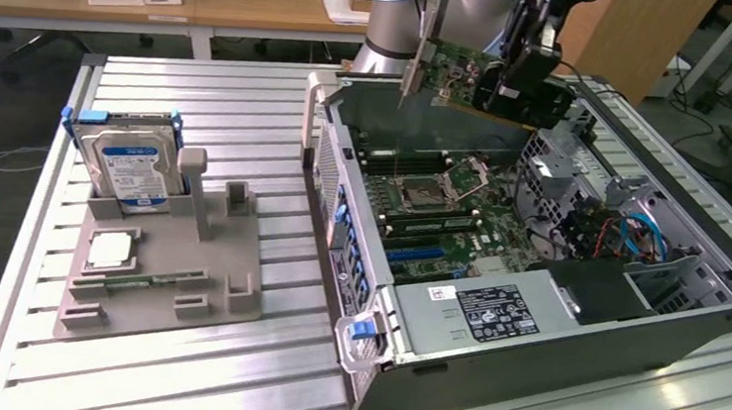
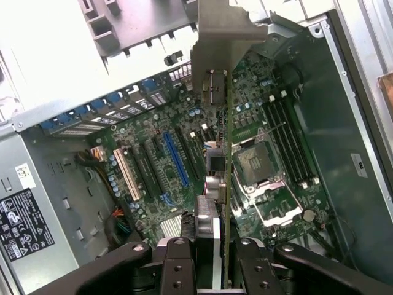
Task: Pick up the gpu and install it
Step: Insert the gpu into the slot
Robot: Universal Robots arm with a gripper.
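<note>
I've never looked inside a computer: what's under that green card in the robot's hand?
The motherboard: a blue slot, a white slot and the processor socket. The card itself hides the strip directly beneath it.

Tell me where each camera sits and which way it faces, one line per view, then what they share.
Exterior view: off the arm, raised, looking down across the table at the open computer case; the arm and gripper show, gripping the gpu.
Wrist view: on the wrist, looking down the gpu's edge onto the motherboard; the gripper shows.
Shared: gpu, gripper, motherboard.
</note>
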